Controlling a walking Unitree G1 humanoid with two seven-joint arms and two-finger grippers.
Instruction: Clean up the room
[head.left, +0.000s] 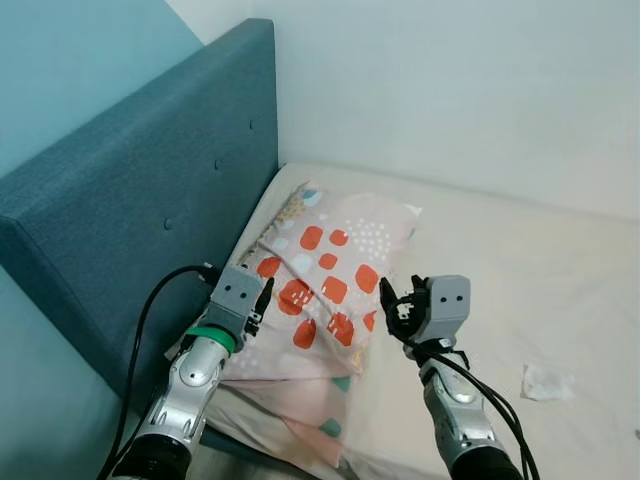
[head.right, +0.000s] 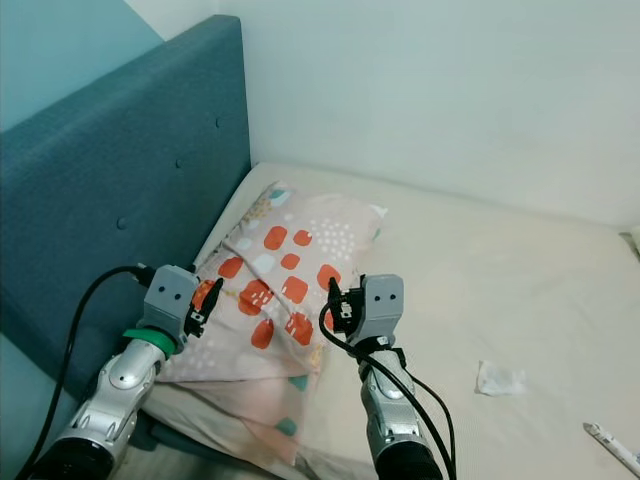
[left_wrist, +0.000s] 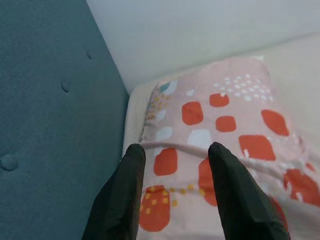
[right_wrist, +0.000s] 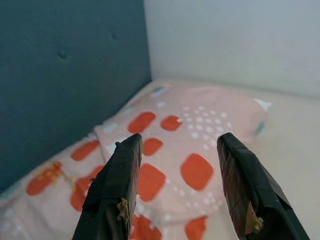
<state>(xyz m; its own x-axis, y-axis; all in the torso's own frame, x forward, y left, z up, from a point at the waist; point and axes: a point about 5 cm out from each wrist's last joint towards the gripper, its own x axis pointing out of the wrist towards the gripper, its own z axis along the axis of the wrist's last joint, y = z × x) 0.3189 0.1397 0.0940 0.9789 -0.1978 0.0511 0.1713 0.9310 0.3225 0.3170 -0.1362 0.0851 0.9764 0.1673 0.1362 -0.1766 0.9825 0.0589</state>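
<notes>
Pillow (head.left: 330, 270): pink, with orange and white patches; lies on the bed (head.left: 520, 280) against the blue headboard (head.left: 140, 200), in the corner by the white wall.
Left hand (head.left: 262, 300): raised over the pillow's headboard-side edge; fingers (left_wrist: 125, 195) spread, holding nothing.
Right hand (head.left: 392, 300): raised over the pillow's outer edge; fingers (right_wrist: 115, 195) spread, holding nothing.
Crumpled tissue (head.left: 545, 382): on the bed, well apart from the pillow, on the robot's right.
White wrapper (head.right: 612, 446): on the bed near the right edge of the right eye view.
</notes>
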